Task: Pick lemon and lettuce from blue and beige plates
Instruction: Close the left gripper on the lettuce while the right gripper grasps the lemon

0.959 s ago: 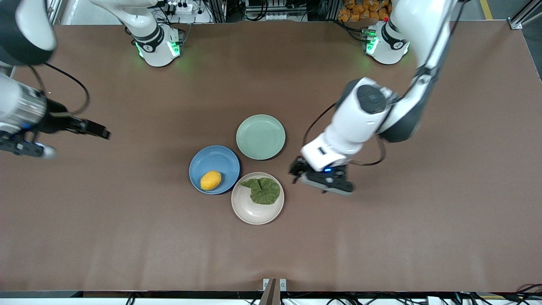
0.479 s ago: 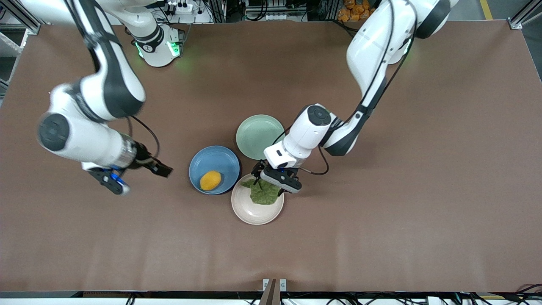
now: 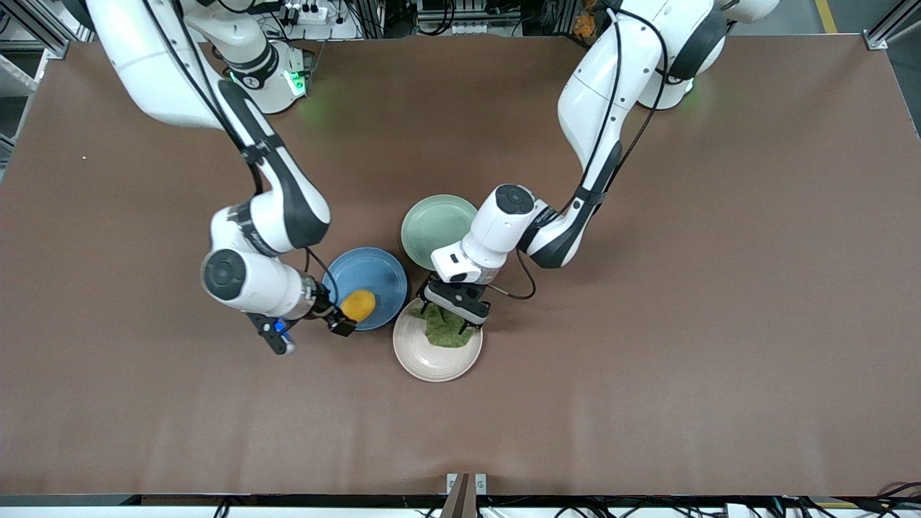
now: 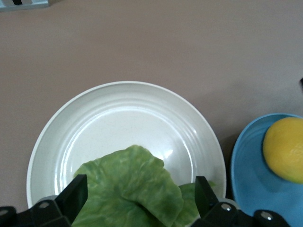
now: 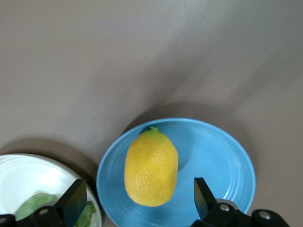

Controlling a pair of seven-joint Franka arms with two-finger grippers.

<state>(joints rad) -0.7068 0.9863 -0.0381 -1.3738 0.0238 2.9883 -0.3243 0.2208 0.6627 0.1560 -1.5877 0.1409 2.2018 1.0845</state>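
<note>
While the lemon point(image 5: 151, 168) lies below the spread right pincer point(image 5: 135, 198) fingers.

Brown table point(image 3: 647, 374) with blue plate point(image 3: 378, 267), beige plate point(image 3: 432, 360), mint-green plate point(image 3: 435, 230).

Left gripper point(image 3: 451, 314); right gripper point(image 3: 338, 318) (both spread, lowered)
</note>
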